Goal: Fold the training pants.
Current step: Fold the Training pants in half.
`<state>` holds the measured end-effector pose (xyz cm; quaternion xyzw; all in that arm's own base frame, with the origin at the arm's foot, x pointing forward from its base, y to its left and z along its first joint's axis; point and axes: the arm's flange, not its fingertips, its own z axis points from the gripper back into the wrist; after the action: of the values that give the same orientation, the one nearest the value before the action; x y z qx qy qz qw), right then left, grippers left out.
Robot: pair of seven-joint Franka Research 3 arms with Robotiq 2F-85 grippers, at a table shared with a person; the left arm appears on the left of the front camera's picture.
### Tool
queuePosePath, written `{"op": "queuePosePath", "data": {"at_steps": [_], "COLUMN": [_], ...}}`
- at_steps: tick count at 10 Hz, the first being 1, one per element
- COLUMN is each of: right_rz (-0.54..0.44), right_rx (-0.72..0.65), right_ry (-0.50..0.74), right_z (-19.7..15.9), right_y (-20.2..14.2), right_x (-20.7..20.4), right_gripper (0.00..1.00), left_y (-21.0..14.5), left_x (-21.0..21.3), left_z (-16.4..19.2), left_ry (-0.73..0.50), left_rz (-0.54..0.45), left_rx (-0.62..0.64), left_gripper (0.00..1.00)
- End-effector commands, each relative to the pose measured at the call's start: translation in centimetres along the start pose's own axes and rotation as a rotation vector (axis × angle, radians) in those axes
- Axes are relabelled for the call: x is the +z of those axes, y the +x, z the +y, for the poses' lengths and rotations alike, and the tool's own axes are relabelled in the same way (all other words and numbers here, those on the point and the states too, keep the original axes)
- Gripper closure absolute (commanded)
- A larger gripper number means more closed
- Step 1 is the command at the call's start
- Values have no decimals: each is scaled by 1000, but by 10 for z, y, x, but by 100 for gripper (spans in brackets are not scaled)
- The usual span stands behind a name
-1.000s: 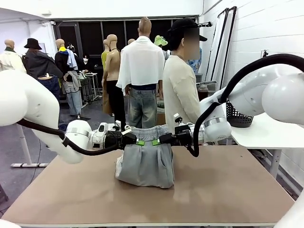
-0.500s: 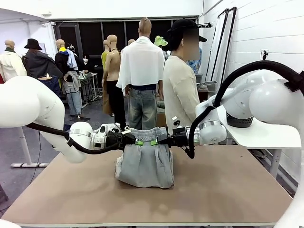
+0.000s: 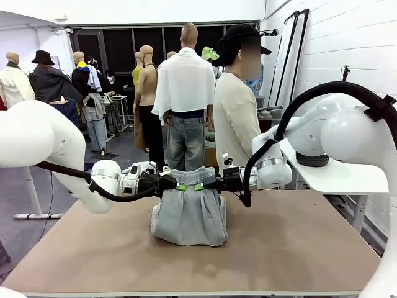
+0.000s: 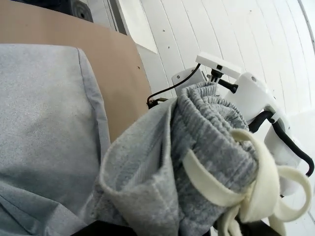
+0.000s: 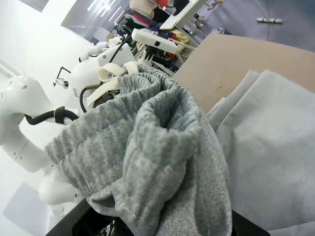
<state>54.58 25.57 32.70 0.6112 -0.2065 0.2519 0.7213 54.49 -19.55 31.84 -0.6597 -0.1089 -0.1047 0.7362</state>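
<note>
The brown bench (image 3: 298, 242) is a flat matte board, its near corners hidden by the robot's white arms in the front view. Behind it stands a person (image 3: 236, 112) in a cream top, hidden from the hips down by the robot's arms and the cloth.

The training pants (image 3: 189, 214) sit mid-bench, toward the far edge: soft light grey jersey. Their lower part lies bunched on the board while the ribbed, gathered waistband is lifted above it, stretched between the two arms. How the legs are layered underneath is hard to make out.

The left claw (image 3: 180, 186) comes in from the left and is clamped tight on the waistband; its green pads show just at the cloth's edge. In the left wrist view the fingers themselves are buried under the fabric, and a thick cream drawstring (image 4: 246, 182) loops over the ribbed band, knotted at the lower right.

The right claw (image 3: 199, 185) meets it from the other side, also pinched shut on the waistband, nearly touching the left one. In the right wrist view the band folds over in a thick roll that covers the fingers.
</note>
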Motion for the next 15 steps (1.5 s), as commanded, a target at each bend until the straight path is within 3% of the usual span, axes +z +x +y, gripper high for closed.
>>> {"op": "queuePosePath", "data": {"at_steps": [1, 3, 8, 15], "right_rz": [-5, -7, -82, -100], "right_rx": [-1, -22, -46, -147], "right_ry": [2, 5, -43, -111], "right_z": [0, -9, -38, -88], "right_y": [0, 4, 27, 38], "right_x": [4, -3, -6, -3], "right_gripper": [100, 100, 100, 100], "left_y": [1, 0, 49, 78], "left_x": [3, 0, 1, 10], "left_z": [-1, 0, 13, 65], "left_ry": [2, 0, 76, 126], "left_rz": [-6, 0, -34, -113], "left_rx": [-1, 0, 41, 175], "left_gripper": [100, 100, 100, 100]}}
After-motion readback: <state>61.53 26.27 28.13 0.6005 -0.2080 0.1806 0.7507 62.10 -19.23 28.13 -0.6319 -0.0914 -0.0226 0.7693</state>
